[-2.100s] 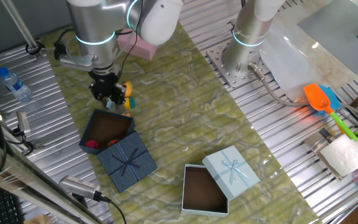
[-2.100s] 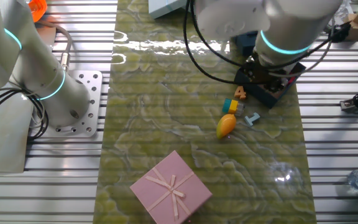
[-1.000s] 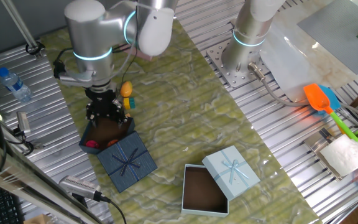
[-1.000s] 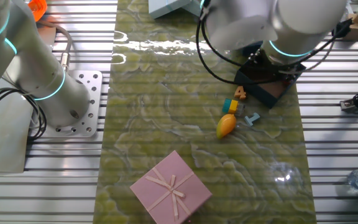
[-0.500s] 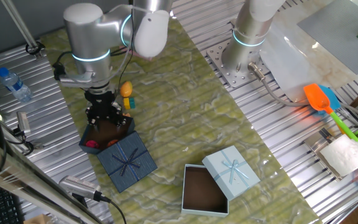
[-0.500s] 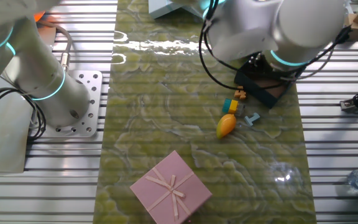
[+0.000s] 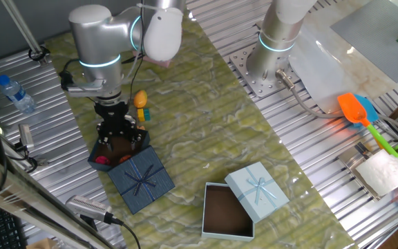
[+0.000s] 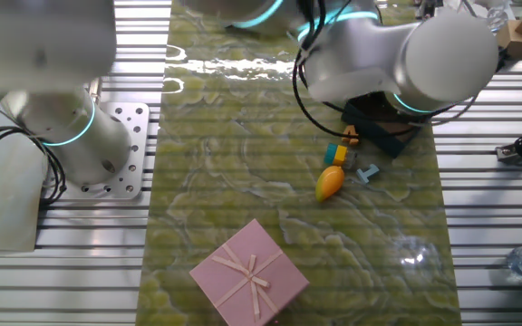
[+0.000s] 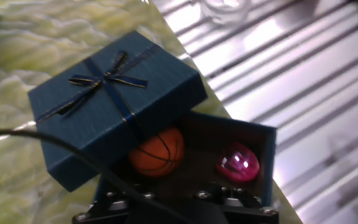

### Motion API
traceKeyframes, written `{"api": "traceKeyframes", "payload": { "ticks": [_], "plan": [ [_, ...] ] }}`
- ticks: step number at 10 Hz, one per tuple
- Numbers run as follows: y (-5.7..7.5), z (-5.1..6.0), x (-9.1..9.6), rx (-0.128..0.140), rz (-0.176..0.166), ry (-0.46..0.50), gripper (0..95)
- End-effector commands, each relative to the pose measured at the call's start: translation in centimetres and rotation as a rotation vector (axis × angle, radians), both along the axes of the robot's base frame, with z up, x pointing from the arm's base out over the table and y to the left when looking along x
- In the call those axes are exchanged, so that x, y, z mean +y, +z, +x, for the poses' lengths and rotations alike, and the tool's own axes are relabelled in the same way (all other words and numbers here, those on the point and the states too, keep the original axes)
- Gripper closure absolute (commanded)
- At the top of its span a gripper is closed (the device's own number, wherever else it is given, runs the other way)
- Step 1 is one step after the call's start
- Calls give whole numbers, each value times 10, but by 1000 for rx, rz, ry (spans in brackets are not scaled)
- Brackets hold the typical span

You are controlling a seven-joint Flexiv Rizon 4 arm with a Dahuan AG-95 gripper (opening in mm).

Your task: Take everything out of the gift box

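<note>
Gift box (image 9: 253,140), dark navy, sat on the green-covered worktop (image 7: 206,138) with its ribboned lid (image 9: 114,93) leaning across its left side, leaving the right part of the interior open. Inside, left to right, lay an orange basketball-patterned ball (image 9: 157,152), half under the lid's edge, and a glossy pink ball (image 9: 238,163) near the box's right wall. Both looked light, rigid and smooth. Judged likely to roll or slip; each should be pinched across its widest part from above. The pink ball offered the clearer approach, the lid crowding the orange one.

Outside the box, beside its far wall, lay a yellow-orange toy (image 8: 330,182) with a teal piece (image 8: 366,172) and a small orange-and-yellow piece (image 8: 343,145).

The end effector (image 7: 119,133) hung over the box opening. Whether it was released or clenched could not be told; nothing was seen held in it.

No brand, label or legible writing was seen.
</note>
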State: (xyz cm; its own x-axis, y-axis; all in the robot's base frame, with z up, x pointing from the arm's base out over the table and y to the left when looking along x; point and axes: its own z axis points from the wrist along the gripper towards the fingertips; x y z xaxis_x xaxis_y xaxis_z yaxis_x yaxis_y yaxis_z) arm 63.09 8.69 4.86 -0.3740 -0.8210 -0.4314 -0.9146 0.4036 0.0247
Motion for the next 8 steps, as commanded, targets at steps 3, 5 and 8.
{"api": "traceKeyframes", "payload": {
  "ticks": [3, 5, 8],
  "plan": [
    [-10, 3, 5, -28, 25, 48, 190],
    [-14, 5, 6, -35, 31, 62, 190],
    [-16, 6, 12, -35, 39, 62, 190]
  ]
}}
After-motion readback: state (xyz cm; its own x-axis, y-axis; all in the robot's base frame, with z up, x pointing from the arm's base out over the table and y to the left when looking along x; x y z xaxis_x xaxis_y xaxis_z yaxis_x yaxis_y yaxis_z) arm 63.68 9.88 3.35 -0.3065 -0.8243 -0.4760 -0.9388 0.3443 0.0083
